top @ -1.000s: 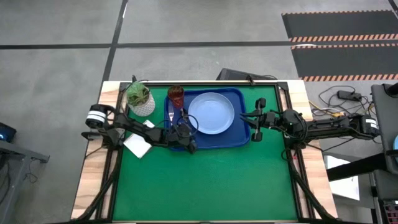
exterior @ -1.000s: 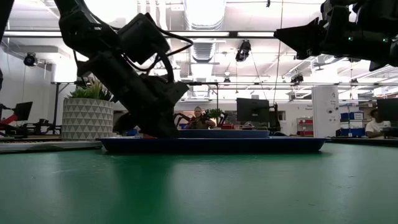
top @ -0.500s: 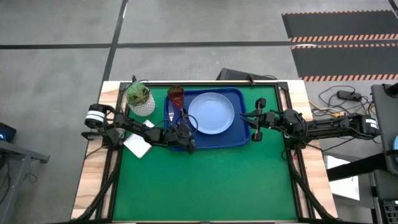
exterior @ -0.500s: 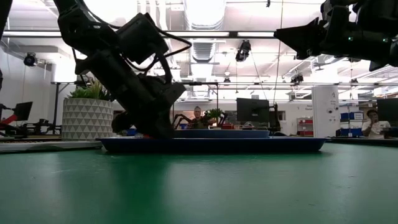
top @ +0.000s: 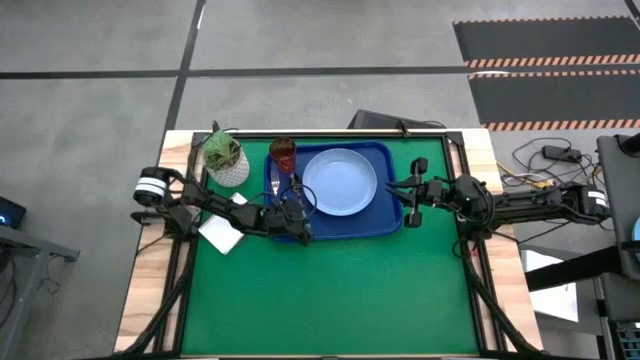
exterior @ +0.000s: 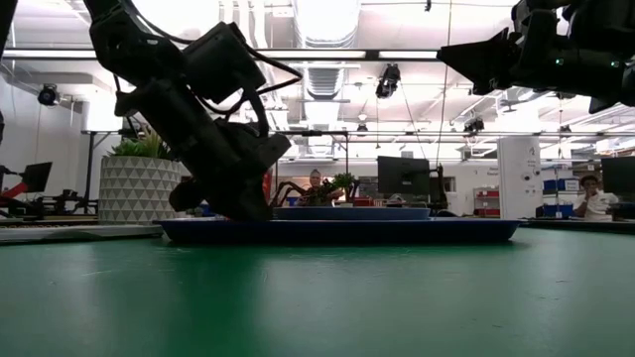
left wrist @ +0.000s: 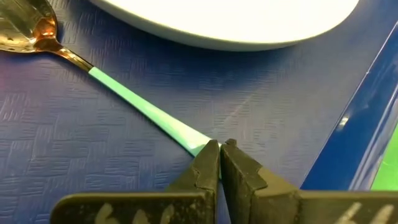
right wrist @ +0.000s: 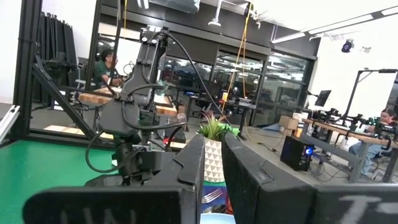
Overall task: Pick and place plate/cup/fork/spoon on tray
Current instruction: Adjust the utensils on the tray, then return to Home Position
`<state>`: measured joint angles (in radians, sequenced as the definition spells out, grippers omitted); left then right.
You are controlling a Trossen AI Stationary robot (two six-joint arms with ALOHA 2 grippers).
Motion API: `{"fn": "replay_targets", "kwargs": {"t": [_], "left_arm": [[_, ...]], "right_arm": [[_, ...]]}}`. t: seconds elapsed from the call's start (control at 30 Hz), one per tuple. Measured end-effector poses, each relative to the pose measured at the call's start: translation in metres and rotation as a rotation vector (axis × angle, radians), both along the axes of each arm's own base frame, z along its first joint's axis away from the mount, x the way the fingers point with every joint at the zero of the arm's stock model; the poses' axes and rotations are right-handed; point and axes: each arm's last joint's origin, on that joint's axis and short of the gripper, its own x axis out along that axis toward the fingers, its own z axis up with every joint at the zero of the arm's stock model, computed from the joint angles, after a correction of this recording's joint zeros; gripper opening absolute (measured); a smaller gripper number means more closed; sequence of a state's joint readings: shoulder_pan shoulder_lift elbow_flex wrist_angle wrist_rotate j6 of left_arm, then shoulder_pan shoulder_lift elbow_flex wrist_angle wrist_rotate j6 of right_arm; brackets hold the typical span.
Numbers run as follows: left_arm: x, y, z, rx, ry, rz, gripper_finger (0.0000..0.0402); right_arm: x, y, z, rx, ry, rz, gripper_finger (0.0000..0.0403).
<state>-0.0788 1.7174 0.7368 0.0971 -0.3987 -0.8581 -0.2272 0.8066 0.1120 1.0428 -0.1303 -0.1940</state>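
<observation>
Mint-green spoon [left wrist: 134,102], blue tray [left wrist: 74,155]

Grey concrete floor [top: 330,40] with hazard-striped mats [top: 545,60] — beyond, bright ceiling lights [exterior: 322,15] (open workshop), monitors [exterior: 402,177].

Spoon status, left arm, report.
Left gripper jaws shut on spoon handle tip, spoon lying on tray beside plate. Right gripper waiting off tray's right edge. Nothing in the way.

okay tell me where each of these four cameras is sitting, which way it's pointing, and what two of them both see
High: overhead, straight down on the tray; both arms show.
Low: table height, level across the tray into the room; arms overhead.
Left wrist: down past the shut left gripper at the spoon, handle tip at the fingertips.
Right wrist: level past the right gripper toward the left arm.
Shared: high and left wrist both show the plate.
</observation>
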Motion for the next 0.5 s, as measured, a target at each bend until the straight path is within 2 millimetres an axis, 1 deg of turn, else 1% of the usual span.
{"fn": "replay_targets", "kwargs": {"t": [0.17, 0.43, 0.5], "left_arm": [[-0.002, 0.0, 0.003, -0.016, 0.004, -0.018, 0.0], [-0.014, 0.0, 0.015, -0.022, 0.06, -0.021, 0.0], [-0.014, 0.0, 0.018, -0.022, 0.045, -0.021, 0.0]], "right_arm": [[0.0, 0.0, 0.0, 0.0, 0.0, 0.0, 0.0043], [0.0, 0.0, 0.0, 0.001, 0.005, 0.0, 0.0043], [0.0, 0.0, 0.0, -0.003, 0.005, -0.001, 0.0043]]}}
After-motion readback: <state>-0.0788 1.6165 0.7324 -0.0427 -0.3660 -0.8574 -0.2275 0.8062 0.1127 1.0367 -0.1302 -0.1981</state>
